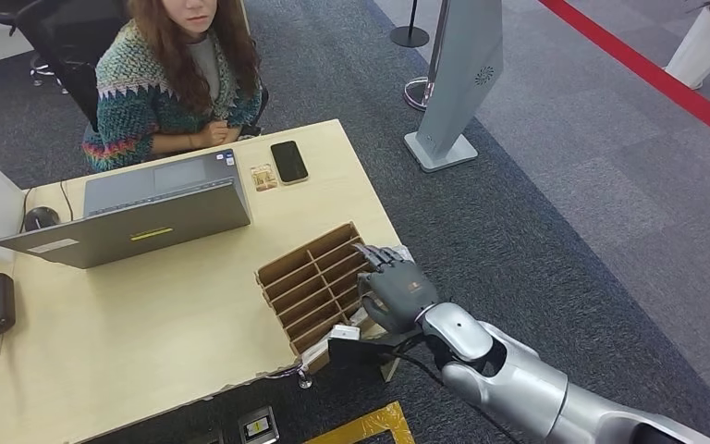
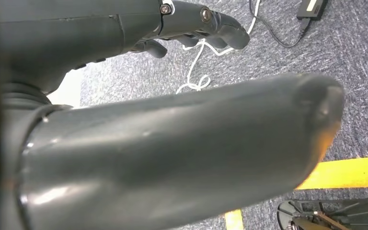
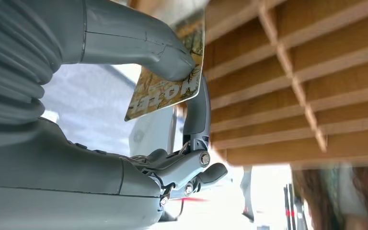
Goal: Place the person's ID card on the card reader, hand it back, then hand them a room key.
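Desk (image 1: pixel 148 333) – laptop (image 1: pixel 139 217), phone (image 1: pixel 288 161), card rack (image 1: pixel 314 282)

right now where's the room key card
The room key card is pinched in the right robot hand, seen close up in the right wrist view, right beside the wooden slotted card rack at the table's near right edge.

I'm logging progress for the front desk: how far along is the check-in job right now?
Whether the ID steps are done can't be told from these views. In hand: the right hand pinches a room key card at the wooden card rack. Left: passing it to the seated person. The left hand hangs over the carpet, holding nothing.
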`<state>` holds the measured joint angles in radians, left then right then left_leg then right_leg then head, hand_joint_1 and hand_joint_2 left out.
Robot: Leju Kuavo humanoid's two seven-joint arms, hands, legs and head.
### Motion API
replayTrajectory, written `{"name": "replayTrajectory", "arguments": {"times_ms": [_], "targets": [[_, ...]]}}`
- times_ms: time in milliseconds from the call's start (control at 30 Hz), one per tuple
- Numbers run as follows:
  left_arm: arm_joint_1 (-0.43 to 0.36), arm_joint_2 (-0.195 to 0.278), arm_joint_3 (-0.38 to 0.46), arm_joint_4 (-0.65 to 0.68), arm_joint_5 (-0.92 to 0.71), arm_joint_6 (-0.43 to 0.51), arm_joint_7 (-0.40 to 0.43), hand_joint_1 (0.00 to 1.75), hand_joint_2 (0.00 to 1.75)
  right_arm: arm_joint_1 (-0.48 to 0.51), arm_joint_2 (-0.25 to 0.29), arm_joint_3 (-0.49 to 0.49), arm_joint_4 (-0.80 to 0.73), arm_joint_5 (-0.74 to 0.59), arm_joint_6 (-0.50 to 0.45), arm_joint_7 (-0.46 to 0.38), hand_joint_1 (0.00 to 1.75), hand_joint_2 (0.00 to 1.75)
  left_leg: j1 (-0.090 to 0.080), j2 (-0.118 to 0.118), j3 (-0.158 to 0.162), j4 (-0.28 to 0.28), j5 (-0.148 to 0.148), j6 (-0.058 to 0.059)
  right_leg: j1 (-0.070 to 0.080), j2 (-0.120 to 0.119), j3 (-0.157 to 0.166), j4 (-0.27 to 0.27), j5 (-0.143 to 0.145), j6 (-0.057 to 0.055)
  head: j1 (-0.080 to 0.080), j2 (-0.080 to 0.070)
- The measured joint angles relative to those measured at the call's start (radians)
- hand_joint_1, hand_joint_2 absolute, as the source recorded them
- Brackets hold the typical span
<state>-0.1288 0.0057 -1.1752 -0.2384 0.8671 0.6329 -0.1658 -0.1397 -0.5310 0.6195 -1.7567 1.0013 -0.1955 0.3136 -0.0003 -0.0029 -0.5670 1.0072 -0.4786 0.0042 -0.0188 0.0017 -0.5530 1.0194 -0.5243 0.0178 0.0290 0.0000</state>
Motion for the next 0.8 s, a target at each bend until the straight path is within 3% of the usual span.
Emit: {"name": "replayTrajectory", "arguments": {"times_ms": [333, 800], "targets": [[-0.026, -0.002, -0.002, 0.0, -0.026, -0.003, 0.005, 0.0, 0.0, -0.179, -0.016, -0.058, -0.111, 0.031, 0.142, -0.042, 1.75, 1.75, 0.0, 0.0, 0.0, 0.0, 0.001, 0.0, 0.0, 0.0, 0.0, 0.0, 0.001, 0.0, 0.0, 0.0], [-0.051, -0.011, -0.013, -0.005, -0.068, -0.022, 0.031, 0.0, 0.0, -0.494, -0.015, -0.011, -0.108, -0.12, 0.278, -0.083, 1.75, 1.75, 0.0, 0.0, -0.001, 0.0, 0.001, 0.0, 0.0, 0.0, 0.0, 0.001, 0.0, 0.0, 0.0, 0.0]]}}
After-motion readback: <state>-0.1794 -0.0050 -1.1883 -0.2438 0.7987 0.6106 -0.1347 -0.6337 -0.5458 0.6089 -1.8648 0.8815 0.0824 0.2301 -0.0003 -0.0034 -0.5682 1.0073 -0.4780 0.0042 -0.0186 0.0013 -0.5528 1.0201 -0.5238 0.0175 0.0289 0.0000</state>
